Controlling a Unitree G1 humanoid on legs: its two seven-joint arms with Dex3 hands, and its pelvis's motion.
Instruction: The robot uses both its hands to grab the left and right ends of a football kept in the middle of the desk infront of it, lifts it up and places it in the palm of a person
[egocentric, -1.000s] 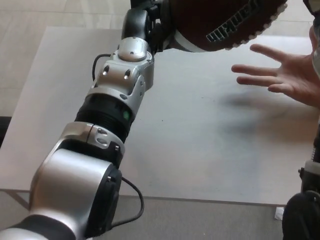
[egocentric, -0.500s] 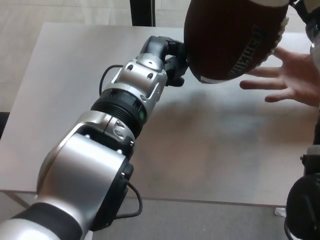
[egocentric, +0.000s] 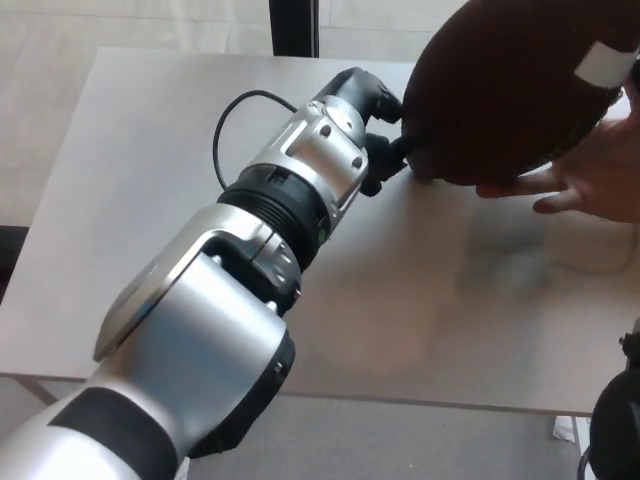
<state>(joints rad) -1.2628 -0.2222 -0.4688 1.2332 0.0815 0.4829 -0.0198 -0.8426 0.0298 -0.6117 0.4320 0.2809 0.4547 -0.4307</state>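
The robot's left arm (egocentric: 230, 300) fills the lower left of the frame, a bulky silver and black limb running diagonally up toward the centre. A black cable (egocentric: 232, 125) loops off its wrist in the upper left-centre, lying over the pale counter (egocentric: 130, 200), which spreads across most of the picture; light floor shows beyond its far edge at the top. At the end of the arm, just right of centre in the upper half, the left hand (egocentric: 383, 140) presses its black fingers (egocentric: 385, 155) against the left end of the football (egocentric: 500, 95), gripping that end. The football, dark brown with a white stripe near its right end, takes up the upper right of the frame and is held clear above the counter. Under its right portion, at the right edge, a person's hand (egocentric: 590, 180) lies open, palm up, with fingertips pointing toward the centre; the ball appears to sit on or just above it, though contact cannot be told. A faint shadow darkens the counter below the ball. The robot's right hand does not show; only a dark rounded part (egocentric: 615, 430) sits in the lower right corner.
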